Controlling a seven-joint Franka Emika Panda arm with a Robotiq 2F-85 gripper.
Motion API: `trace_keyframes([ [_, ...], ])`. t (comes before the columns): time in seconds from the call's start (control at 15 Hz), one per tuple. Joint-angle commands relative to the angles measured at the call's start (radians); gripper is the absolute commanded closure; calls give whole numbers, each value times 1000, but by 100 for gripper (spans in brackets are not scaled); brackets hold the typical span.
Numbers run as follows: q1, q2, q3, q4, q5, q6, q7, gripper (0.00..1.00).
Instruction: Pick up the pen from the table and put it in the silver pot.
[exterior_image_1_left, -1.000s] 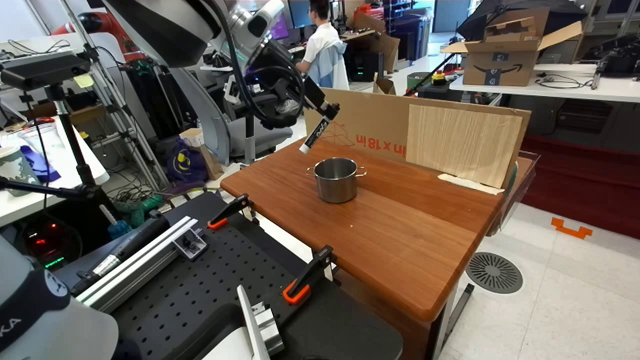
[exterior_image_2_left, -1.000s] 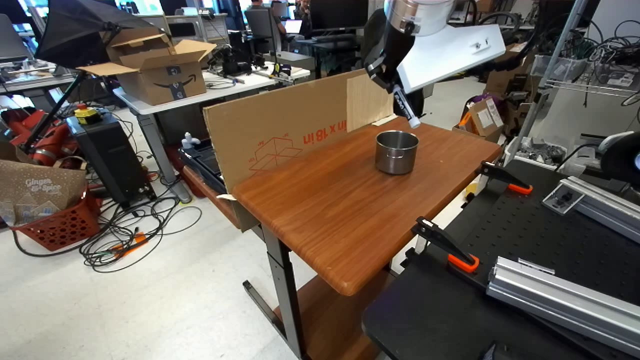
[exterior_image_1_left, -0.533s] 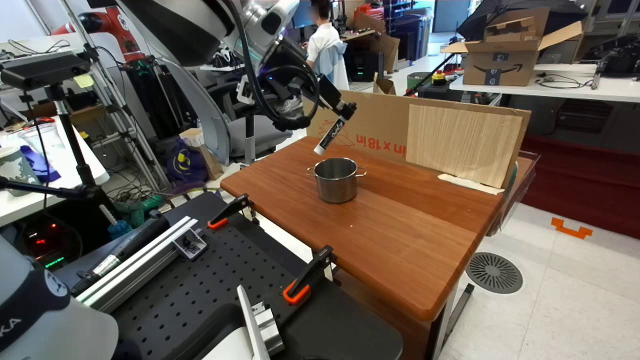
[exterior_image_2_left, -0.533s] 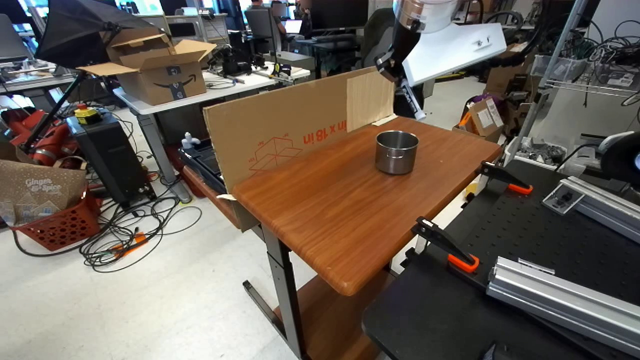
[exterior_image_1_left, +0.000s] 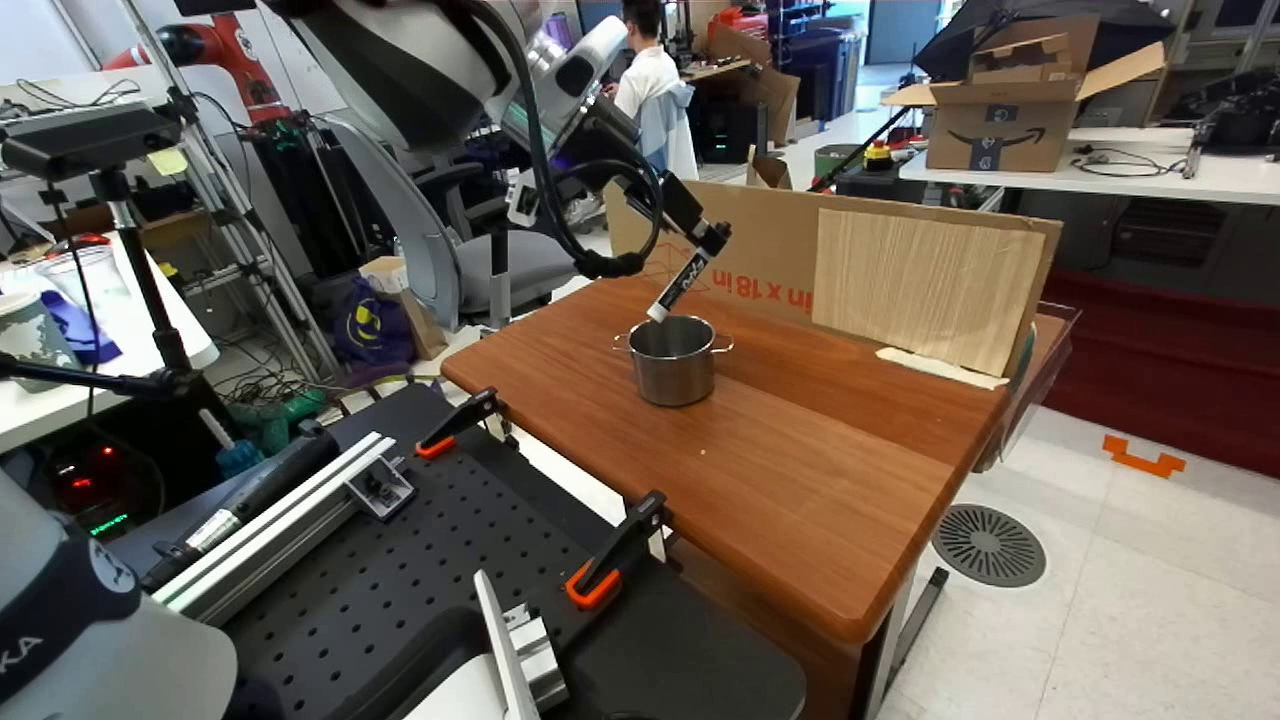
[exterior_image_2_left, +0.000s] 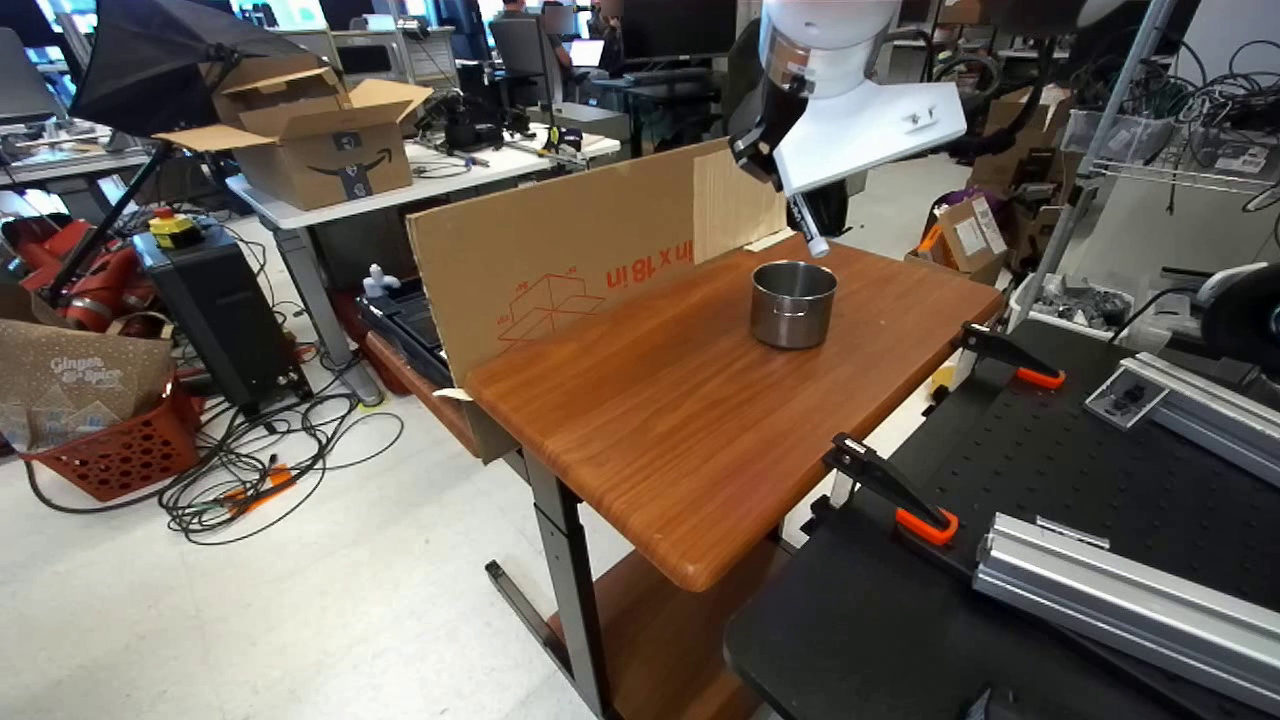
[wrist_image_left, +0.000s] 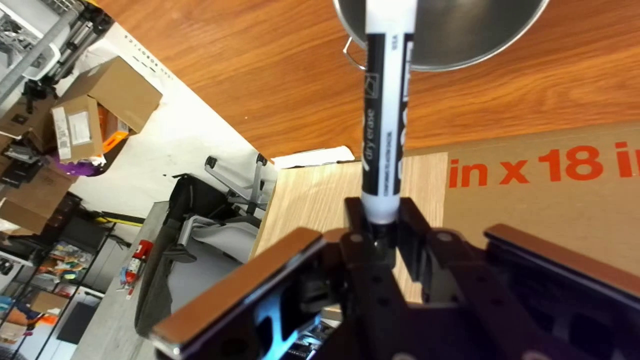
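Over the last half second the dry-erase marker (wrist_image_left: 384, 115) has drawn in on the steel pot (exterior_image_1_left: 672, 378) and ended up lower in both exterior views, while the pot has not shifted on the wooden table (exterior_image_1_left: 800, 500). In an exterior view its free white end (exterior_image_1_left: 657, 313) now lies at about 11 o'clock on the pot's mouth, meeting the far rim by line of sight; whether it is over the opening in depth I cannot tell. From the grip the marker slants down towards 7 o'clock there. The two-finger gripper (wrist_image_left: 383, 220) pinches it near its dark end, squeezing from both sides, so the pick-up is done and the carry looks nearly over. What remains, I judge, is a small shift to the middle of the mouth, a lowering and a release; at this tilt the marker could knock the rim. In the wrist view it is a slim black barrel with "dry erase" legible along it, a white stripe whose fine print is blurred, a white band next to the gripper, and the white end pointing to 12 o'clock across the pot.
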Motion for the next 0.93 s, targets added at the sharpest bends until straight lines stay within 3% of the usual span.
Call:
trace_keyframes([
  [0.0, -16, 88, 21, 70, -29, 12, 35, 95],
  [0.6, -19, 222, 38, 144, -22, 46, 42, 95],
  [0.67, -22, 226, 38, 147, -17, 53, 38, 56],
  [0.73, -23, 229, 38, 149, -16, 57, 37, 54],
  [0.87, -13, 232, 23, 151, -18, 75, 42, 42],
])
